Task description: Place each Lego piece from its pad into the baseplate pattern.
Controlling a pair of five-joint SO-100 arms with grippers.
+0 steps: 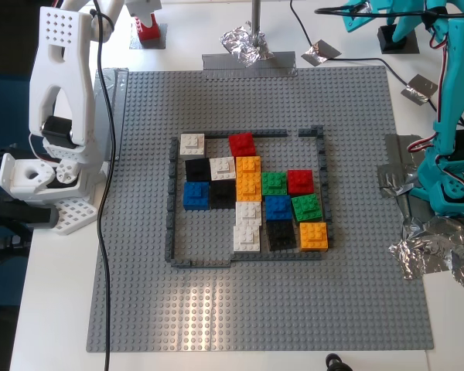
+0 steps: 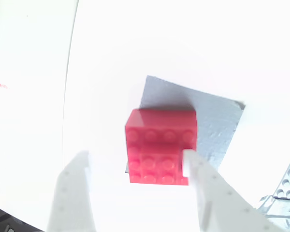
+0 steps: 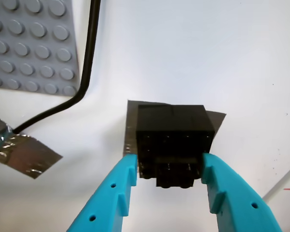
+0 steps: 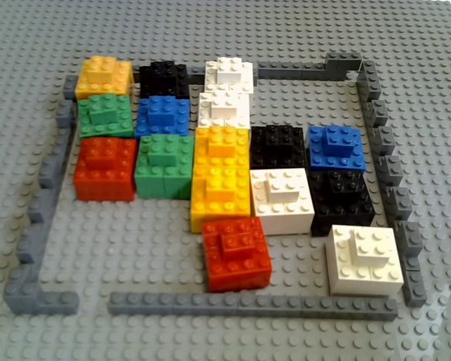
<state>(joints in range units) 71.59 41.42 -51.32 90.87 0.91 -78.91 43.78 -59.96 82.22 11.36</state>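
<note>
Tabletop (image 1: pixel 54 309): white, carrying all items.

Baseplate (image 1: pixel 139 294): large mid-grey studded square, lying between the two arms.

Pattern (image 1: pixel 251 197): cluster of red, white, black, blue, orange and green square bricks on the baseplate, bordered by a thin dark grey frame (image 1: pixel 171 209) with gaps. Well apart from both tools.

White arm (image 1: pixel 58 116): stands at the exterior view's left edge of the baseplate. Teal arm (image 1: pixel 452 154): stands at the exterior view's right.

Foil scraps (image 1: pixel 433 251): crumpled silver, near the teal arm's base; another (image 1: pixel 245 40) past the baseplate's far edge.

My second tool (image 3: pixel 166 169): teal fingers (image 3: pixel 117 188) apart, one on each side of the black brick (image 3: pixel 171 133); whether they press on it cannot be told. The brick sits on its dark pad (image 3: pixel 215 118), directly ahead of the fingertips.

My first tool (image 2: pixel 135 166): white fingers (image 2: pixel 208 188) apart. The red brick (image 2: pixel 159 145) lies between them, nearer one finger, which looks to meet its side; the other stands clear. The brick rests on its grey pad (image 2: pixel 217 121).

Black cable (image 3: pixel 84 72): on the tabletop beside my second tool.
</note>
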